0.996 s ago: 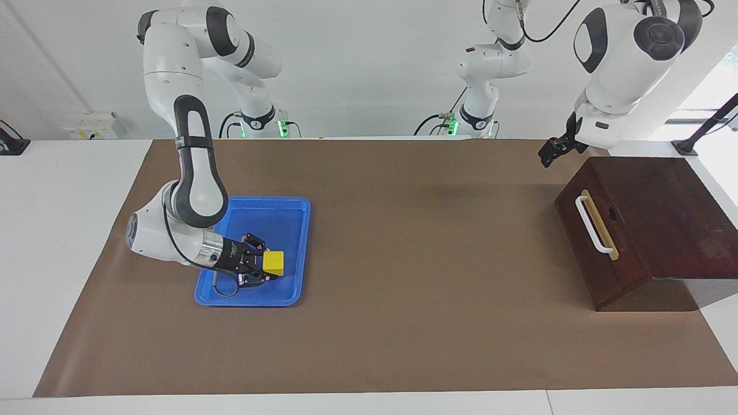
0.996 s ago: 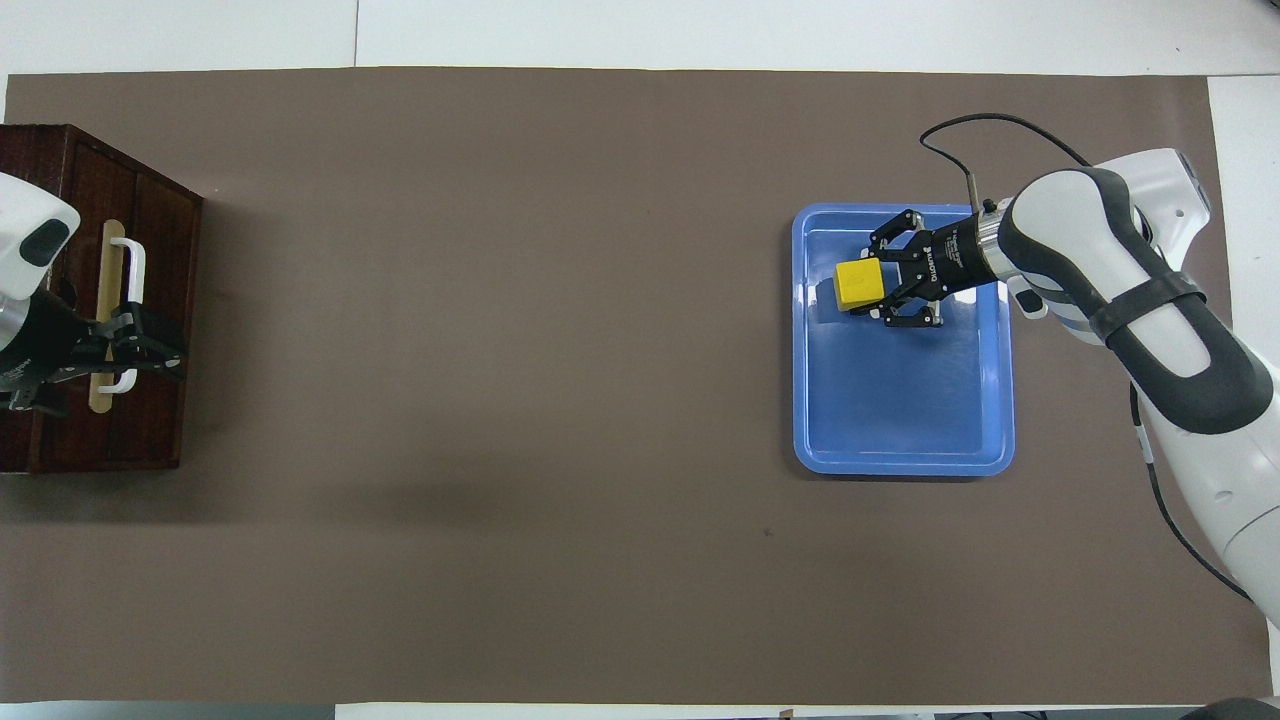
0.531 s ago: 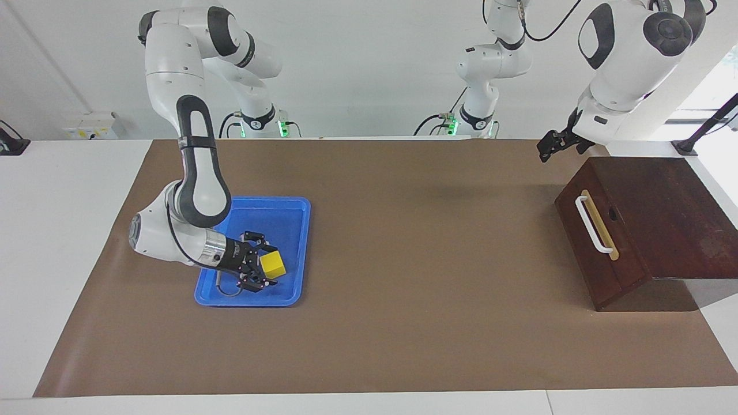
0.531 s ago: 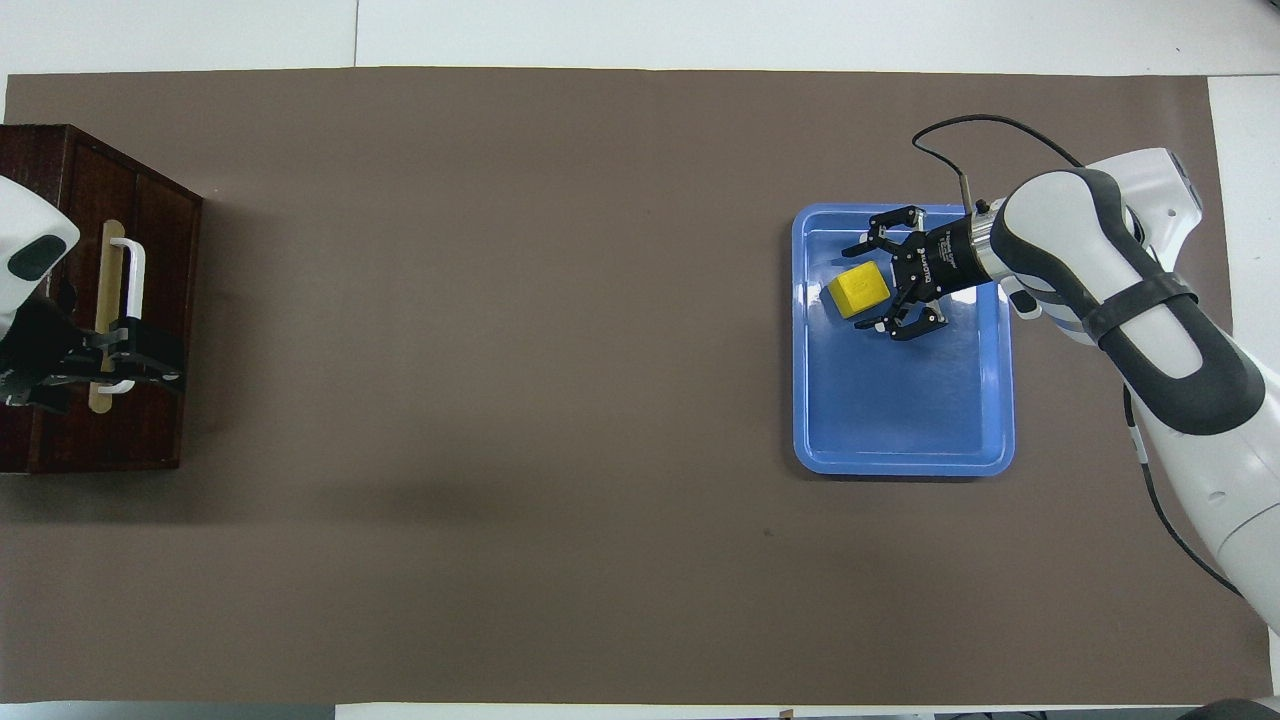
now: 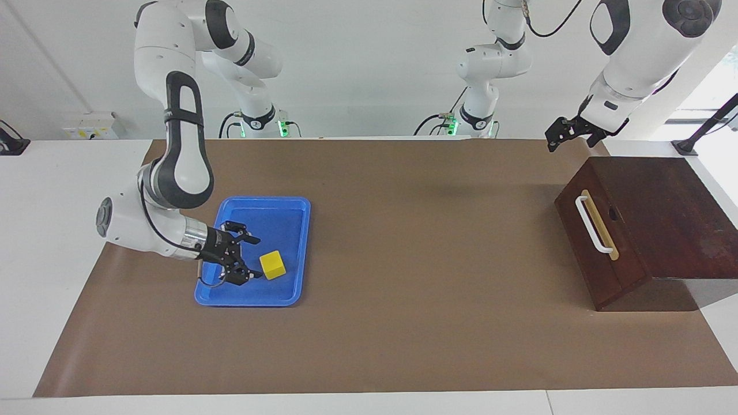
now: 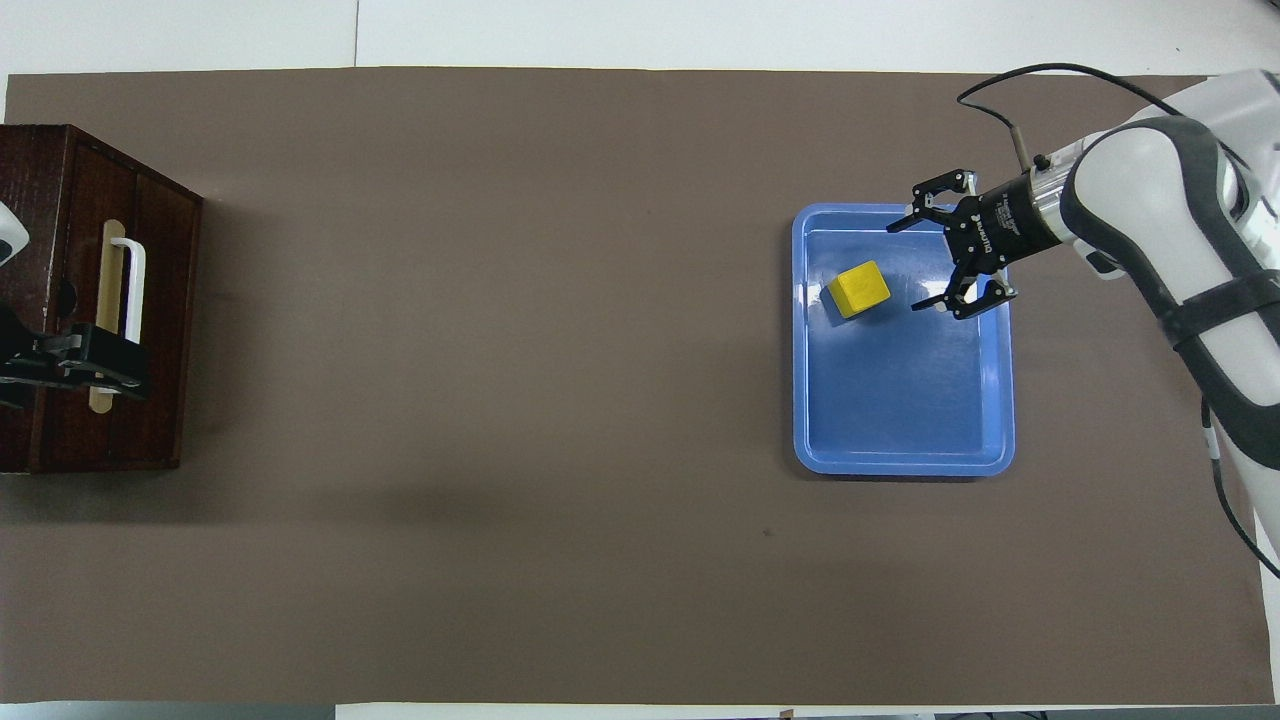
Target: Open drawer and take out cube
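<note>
Right pincer (image 5: 247,257) beside cube (image 5: 273,265)

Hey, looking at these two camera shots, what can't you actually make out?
- The drawer is shut, so in both views its dark front hides the inside.
- Left gripper: in the facing view its fingers are too small to read; in the overhead view the frame edge cuts it off.
- The blue tray part under the open right gripper: covered in both views.
- The cube underside, resting on the tray.
</note>
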